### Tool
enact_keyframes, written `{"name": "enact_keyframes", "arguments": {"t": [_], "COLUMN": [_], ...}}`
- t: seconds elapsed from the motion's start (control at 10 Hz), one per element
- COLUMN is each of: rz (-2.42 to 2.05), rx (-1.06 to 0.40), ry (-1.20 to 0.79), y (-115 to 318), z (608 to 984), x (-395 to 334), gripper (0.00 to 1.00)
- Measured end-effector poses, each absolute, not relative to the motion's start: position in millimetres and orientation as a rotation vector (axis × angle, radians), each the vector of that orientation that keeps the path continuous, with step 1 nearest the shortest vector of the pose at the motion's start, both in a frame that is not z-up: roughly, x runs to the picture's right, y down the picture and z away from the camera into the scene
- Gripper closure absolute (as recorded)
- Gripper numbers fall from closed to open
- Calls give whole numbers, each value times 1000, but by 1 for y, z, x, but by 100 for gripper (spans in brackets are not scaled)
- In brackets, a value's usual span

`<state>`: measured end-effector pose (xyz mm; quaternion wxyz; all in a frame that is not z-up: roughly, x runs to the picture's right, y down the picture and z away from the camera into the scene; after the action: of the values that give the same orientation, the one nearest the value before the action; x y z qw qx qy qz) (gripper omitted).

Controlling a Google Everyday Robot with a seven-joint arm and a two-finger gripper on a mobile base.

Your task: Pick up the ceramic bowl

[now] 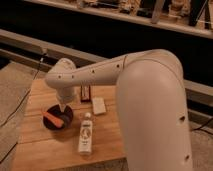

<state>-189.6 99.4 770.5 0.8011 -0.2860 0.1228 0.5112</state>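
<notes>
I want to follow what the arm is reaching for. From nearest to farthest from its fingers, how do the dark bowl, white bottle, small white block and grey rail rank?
1. Dark glossy ceramic bowl, directly under the gripper, on the left.
2-3. White plastic bottle, front right, and flat white block, right: too close to call.
4. Grey metal rail, behind the wooden table.
</notes>
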Motion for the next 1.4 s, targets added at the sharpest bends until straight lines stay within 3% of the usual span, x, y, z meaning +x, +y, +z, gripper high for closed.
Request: {"name": "enact_keyframes", "arguments": {"t": [0.6,1.1,1.2,1.4], "rz": [1070,1068,1067,1067], "rx": [-717,-741,-750,-774], "ry": [299,315,315,320], "y": [118,109,108,108], "z": [795,797,797,794], "x": [-189,-187,-188,-190], "gripper": [39,91,98,100]}}
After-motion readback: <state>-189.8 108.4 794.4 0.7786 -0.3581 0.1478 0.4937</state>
